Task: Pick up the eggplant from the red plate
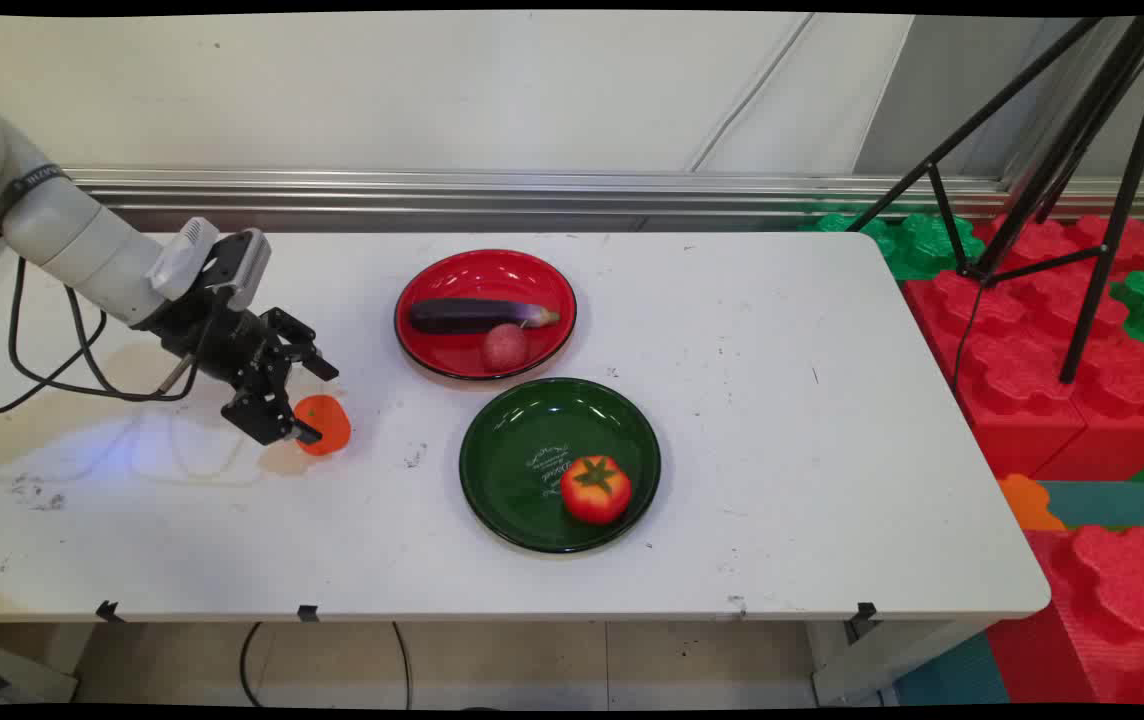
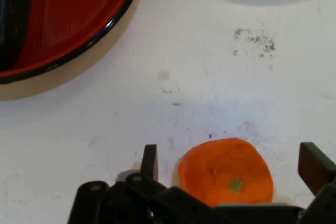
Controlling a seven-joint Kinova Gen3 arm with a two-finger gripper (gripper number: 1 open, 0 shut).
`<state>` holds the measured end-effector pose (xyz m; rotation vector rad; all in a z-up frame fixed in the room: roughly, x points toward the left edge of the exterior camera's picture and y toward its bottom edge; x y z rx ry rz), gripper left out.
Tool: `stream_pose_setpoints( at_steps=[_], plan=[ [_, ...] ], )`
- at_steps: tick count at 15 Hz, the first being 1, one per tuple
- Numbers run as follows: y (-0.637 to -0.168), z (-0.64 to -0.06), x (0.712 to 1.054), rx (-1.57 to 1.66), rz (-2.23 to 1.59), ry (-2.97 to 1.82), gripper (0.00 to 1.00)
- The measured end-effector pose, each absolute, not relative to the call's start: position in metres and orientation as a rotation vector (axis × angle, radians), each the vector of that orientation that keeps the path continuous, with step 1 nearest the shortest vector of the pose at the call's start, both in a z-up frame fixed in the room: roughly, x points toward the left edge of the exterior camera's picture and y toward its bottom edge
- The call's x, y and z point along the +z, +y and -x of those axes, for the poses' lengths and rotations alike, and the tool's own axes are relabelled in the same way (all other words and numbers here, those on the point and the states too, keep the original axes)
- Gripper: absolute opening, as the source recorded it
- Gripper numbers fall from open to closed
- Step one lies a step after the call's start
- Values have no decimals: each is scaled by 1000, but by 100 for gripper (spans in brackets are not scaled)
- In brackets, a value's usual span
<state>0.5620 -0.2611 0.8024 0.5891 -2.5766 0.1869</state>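
Gripper (image 1: 317, 402) spreading wide around an orange fruit (image 1: 324, 424) on the worktop (image 1: 782, 420); red plate (image 1: 432, 285) holding eggplant (image 1: 477, 314), potato (image 1: 504, 347); green plate (image 1: 512, 450) holding tomato (image 1: 595, 489).

Orange fruit (image 1: 324, 424) with green star; purple eggplant (image 1: 477, 315) and pink ball (image 1: 504, 347) on red plate (image 1: 432, 285); red-yellow tomato (image 1: 595, 489) on green plate (image 1: 512, 450).

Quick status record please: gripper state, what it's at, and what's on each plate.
gripper: open gripper, low over the table's left part, fingers either side of the orange fruit, not closed on it
orange fruit: persimmon-like orange fruit resting on the white table, stem side up
red plate: red plate holds an eggplant and a pinkish round fruit
green plate: green plate holds a tomato
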Motion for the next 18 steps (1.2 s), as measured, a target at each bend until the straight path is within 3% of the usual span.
stream_pose_setpoints(
  at_steps=[8, 18],
  plan=[
    [-257, -569, 822, 203, -615, -2526, 100],
    [-241, -582, 873, 240, -638, -2403, 100]
  ],
)
